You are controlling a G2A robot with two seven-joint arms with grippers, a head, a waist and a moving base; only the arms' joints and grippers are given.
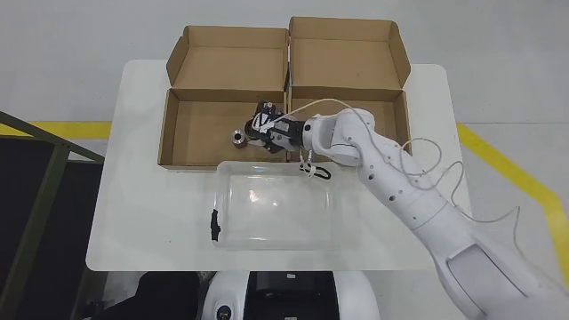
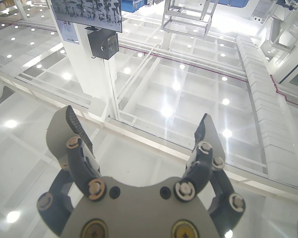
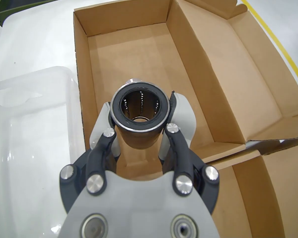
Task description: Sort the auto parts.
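Starting with the bearing (image 3: 139, 137): pinched across its barrel by the right claw (image 3: 141, 103), fingers closed tight on either side, bore open toward the wrist, long axis crosswise to the squeeze. Hangs over the left box (image 3: 129, 58), down at the end nearest the right box (image 1: 373, 111) and close to the wall that runs along the bin (image 1: 276, 213). Bare cardboard floor right underneath, another bearing lying in there. Touching that floor or just above it? Well above it. Looks like a release is next, and that turns on straight down: walls stand apart from the barrel on all sides, so probably room enough, though a round barrel may well roll once let go. Meanwhile the left claw (image 2: 139, 125) is spread wide, holding nothing, pointed up at the lit ceiling (image 2: 188, 75), well away from all this. Beneath both boxes and the bin, a smooth white table (image 1: 142, 196); beyond it, grey floor with a yellow line (image 1: 498, 156).
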